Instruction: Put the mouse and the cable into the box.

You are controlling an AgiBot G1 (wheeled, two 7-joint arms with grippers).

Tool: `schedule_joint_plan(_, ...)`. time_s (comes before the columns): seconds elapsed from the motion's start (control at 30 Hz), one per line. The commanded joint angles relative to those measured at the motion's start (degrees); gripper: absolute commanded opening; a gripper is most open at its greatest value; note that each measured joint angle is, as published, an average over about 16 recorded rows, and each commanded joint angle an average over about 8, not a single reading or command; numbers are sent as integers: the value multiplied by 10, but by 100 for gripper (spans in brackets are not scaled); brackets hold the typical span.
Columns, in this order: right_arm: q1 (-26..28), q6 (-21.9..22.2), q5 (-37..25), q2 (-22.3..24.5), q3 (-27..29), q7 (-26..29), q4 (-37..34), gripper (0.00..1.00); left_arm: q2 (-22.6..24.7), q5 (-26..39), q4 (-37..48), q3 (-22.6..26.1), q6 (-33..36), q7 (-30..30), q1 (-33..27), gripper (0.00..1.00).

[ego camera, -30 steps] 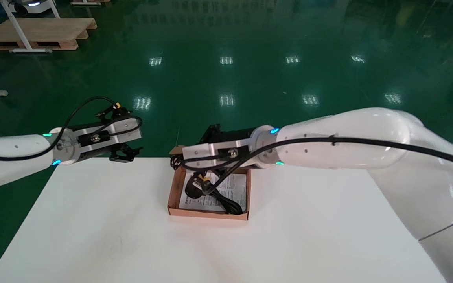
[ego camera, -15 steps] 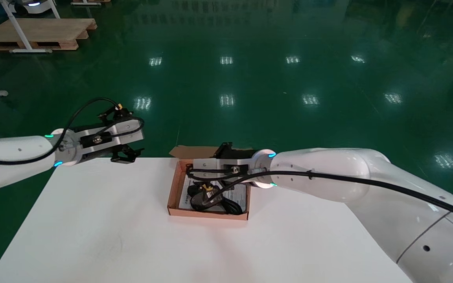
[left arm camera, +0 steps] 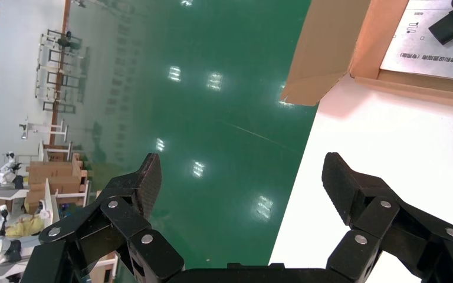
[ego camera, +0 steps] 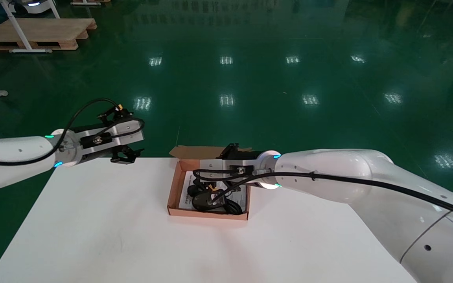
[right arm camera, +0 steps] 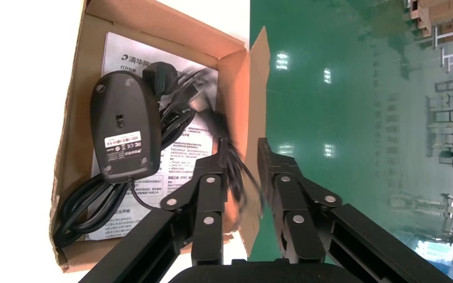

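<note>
Mouse (right arm camera: 124, 132) is lying belly-up inside the box (right arm camera: 71, 118), right on the printed leaflet (right arm camera: 194, 165). The cable (right arm camera: 85, 203) is looped in there next to it. Right gripper (right arm camera: 243, 144) hangs over the box's far, flap side, fingers pinched nearly together with some cable strands just released from between them. Left gripper (left arm camera: 242, 162) is spread wide, well off to the box's left, at the far edge of the table (ego camera: 92, 236).

The left tool (left arm camera: 240, 166) hangs wide open; the right tool (right arm camera: 242, 148), arm stretched forward low, is letting go of the cable (right arm camera: 235, 164).
</note>
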Motion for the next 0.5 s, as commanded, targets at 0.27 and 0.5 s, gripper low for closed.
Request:
schedule_joint_plan(0.27,-13,-22,21,17,24,2,16,100,0,-1,1,0,0,1,0,100)
schedule_joint_plan(0.5,-52,-79,86,66,81,14,54,100,-9,-24,-10,-12,20,-4,11,100)
